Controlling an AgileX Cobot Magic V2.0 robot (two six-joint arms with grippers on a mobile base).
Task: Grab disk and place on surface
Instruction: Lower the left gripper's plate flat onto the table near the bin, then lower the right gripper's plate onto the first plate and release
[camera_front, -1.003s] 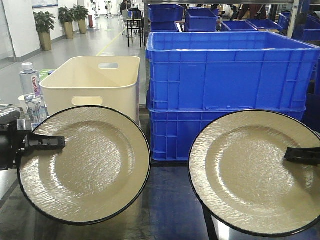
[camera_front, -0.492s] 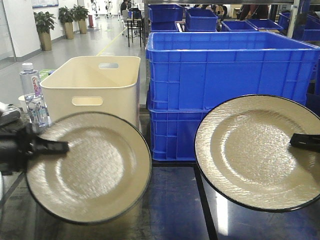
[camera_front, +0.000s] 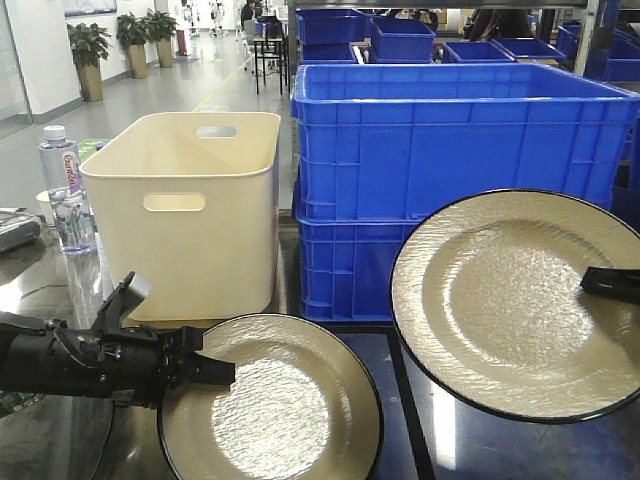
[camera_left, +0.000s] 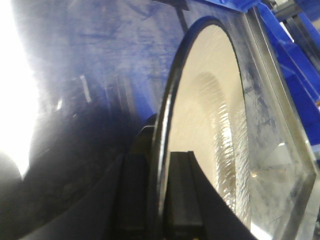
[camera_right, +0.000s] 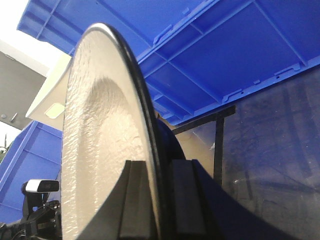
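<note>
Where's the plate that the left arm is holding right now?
The plate is low in the front view, left of centre, pinched at its rim by the left gripper, just in front of the cream bin and close to the shiny tabletop.

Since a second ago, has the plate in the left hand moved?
Yes. The left plate sank and shifted toward the blue crates, from overlapping the cream bin's front to below it, near the tabletop.

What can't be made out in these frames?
- Front view: left plate bottom rim cut off by the frame edge, so contact with the steel tabletop is unclear; left wrist view is glare-washed.
- Front view: right gripper, past one finger on the right plate, cut off at the right edge.
- Blue crate and cream bin contents: hidden by their walls.
</note>
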